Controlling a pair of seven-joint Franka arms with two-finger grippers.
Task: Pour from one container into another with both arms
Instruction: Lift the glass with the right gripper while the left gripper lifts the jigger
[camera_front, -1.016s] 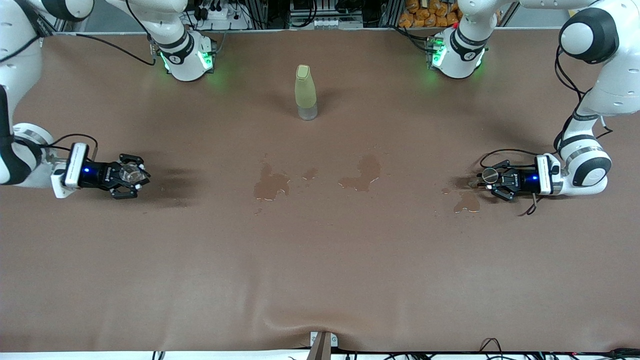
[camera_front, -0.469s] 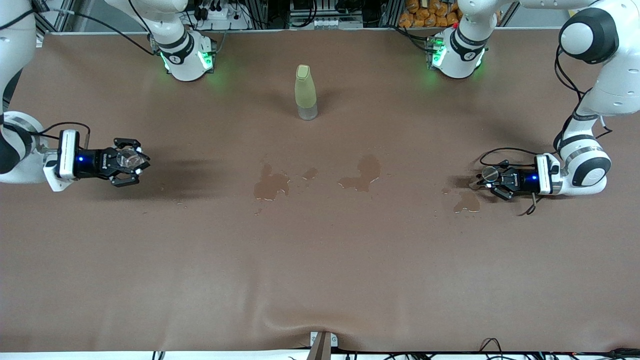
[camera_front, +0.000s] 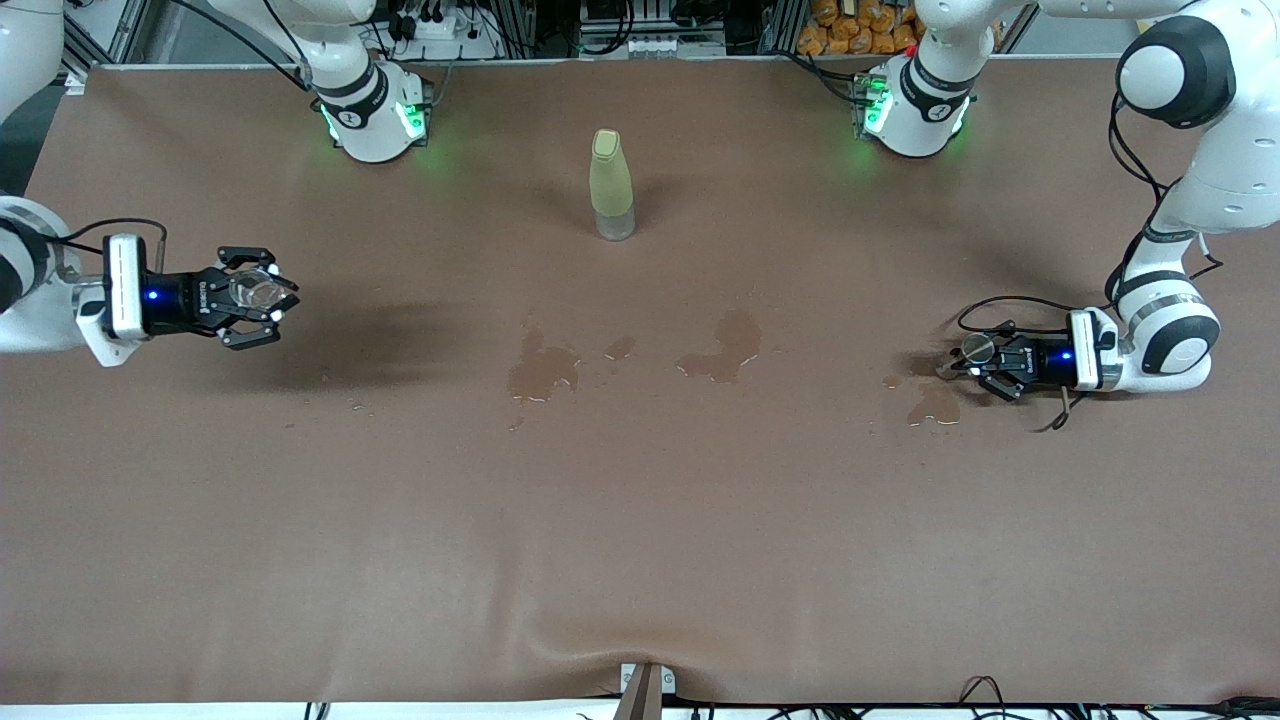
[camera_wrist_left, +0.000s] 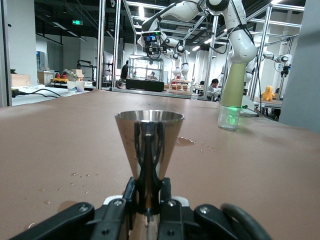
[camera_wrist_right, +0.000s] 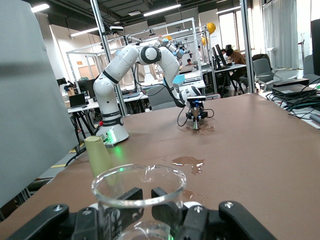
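Observation:
My right gripper (camera_front: 258, 297) is up over the right arm's end of the table, shut on a clear glass beaker (camera_front: 252, 292). In the right wrist view the beaker (camera_wrist_right: 139, 190) stands upright between the black fingers (camera_wrist_right: 172, 200) of that gripper (camera_wrist_right: 150, 197). My left gripper (camera_front: 975, 362) is low over the left arm's end, shut on a small steel cone-shaped cup (camera_front: 978, 348). The left wrist view shows the cup (camera_wrist_left: 149, 145) upright, its stem pinched in the left gripper (camera_wrist_left: 149, 189).
A yellow-green bottle (camera_front: 612, 185) stands upright mid-table near the robots' bases. Wet patches (camera_front: 540, 370) (camera_front: 725, 350) lie on the brown cloth in the middle, and another patch (camera_front: 935, 400) lies by the steel cup. A bracket (camera_front: 645, 690) sits at the front edge.
The right gripper with the beaker has drawn back toward the right arm's end and risen. The left gripper with the steel cup has hardly shifted.

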